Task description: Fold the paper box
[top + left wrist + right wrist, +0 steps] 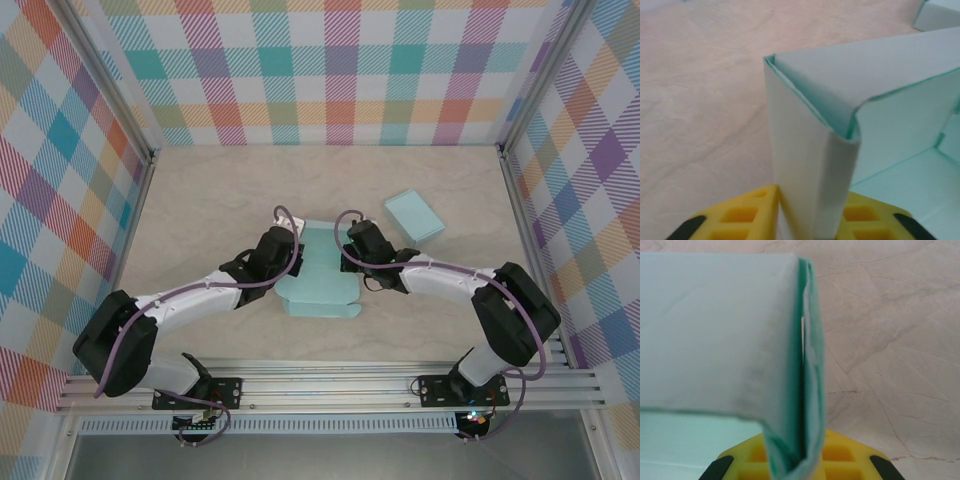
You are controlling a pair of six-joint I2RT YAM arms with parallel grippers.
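Observation:
The pale teal paper box (318, 272) lies partly folded at the table's middle, its front flap flat toward me and its side walls raised. My left gripper (284, 243) is closing on the box's left wall; in the left wrist view the doubled wall (805, 150) stands upright between the yellow fingers (740, 219), with the gripper (812, 222) at its foot. My right gripper (351, 245) is shut on the right wall; in the right wrist view the folded wall edge (807, 365) runs down into the gripper (796, 462).
A second teal box (414, 216), fully folded, sits just behind and to the right of my right gripper. Beige marbled table (220, 190) spreads around, bounded by checked walls and a metal rail (330, 385) at the near edge.

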